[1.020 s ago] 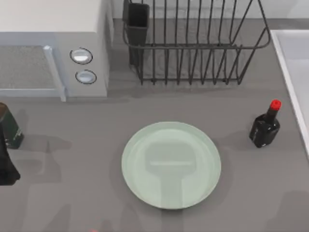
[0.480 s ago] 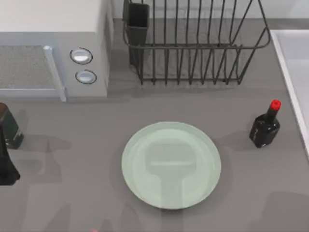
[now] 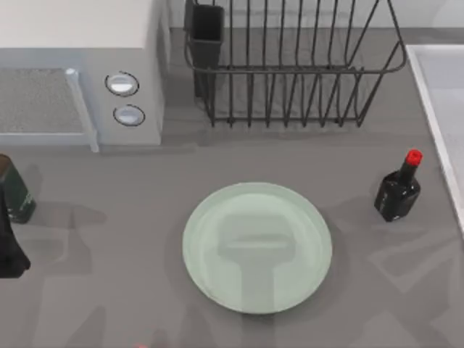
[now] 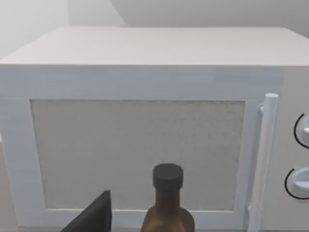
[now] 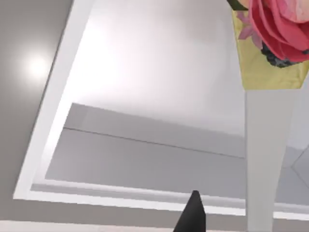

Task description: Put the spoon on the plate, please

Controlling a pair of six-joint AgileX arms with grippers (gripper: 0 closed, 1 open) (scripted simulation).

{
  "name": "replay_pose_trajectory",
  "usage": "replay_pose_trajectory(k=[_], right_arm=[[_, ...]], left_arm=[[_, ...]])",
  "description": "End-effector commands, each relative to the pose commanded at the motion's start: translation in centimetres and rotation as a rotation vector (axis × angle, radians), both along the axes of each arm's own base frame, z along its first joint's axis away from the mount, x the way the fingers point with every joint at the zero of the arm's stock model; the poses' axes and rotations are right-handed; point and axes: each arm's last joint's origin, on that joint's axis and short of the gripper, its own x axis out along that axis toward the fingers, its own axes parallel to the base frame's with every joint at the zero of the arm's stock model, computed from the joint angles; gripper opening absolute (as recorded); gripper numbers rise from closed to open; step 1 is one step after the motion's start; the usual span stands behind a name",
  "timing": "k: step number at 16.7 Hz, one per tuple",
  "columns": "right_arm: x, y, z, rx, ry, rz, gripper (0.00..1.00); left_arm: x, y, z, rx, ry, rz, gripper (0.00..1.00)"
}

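Observation:
The plate (image 3: 257,246), round, pale mint-green and glossy, lies bare on the grey table a little in front of the middle. The spoon is out of view. A tiny reddish speck (image 3: 141,346) sits at the table's front edge, and I cannot tell what it is. My left arm (image 3: 9,250) is a dark shape at the table's left edge. In the left wrist view, a dark tip of my left gripper (image 4: 94,217) points toward the microwave. A dark tip of my right gripper (image 5: 193,215) hangs over a white sink.
A white microwave (image 3: 72,65) fills the back left, with a brown bottle (image 4: 168,208) in front of it. A black wire dish rack (image 3: 290,65) stands at the back. A dark red-capped bottle (image 3: 397,192) stands right of the plate. A sink (image 5: 154,121) and a flower vase (image 5: 265,145) are at the right.
The shadows on the table at the front right have shifted. The plate, the bottles and my left arm have not moved.

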Motion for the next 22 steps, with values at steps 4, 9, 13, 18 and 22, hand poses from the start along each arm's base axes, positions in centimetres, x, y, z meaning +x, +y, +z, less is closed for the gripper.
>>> replay_pose_trajectory(k=[4,9,13,18,22], right_arm=[[3.4,7.0,0.7,-0.124,0.022,0.62,0.0],[5.3,17.7,-1.5,-0.236,0.111,1.458,0.0],[4.7,25.4,-4.9,-0.297,0.19,2.054,0.0],[3.1,31.8,-8.7,-0.365,0.263,2.541,0.0],[2.6,33.8,-9.7,-0.415,0.274,2.675,0.0]], left_arm=[[0.0,0.0,0.0,0.0,0.0,0.0,1.0],[0.0,0.0,0.0,0.0,0.0,0.0,1.0],[0.0,0.0,0.0,0.0,0.0,0.0,1.0],[0.0,0.0,0.0,0.0,0.0,0.0,1.0],[0.0,0.0,0.0,0.0,0.0,0.0,1.0]])
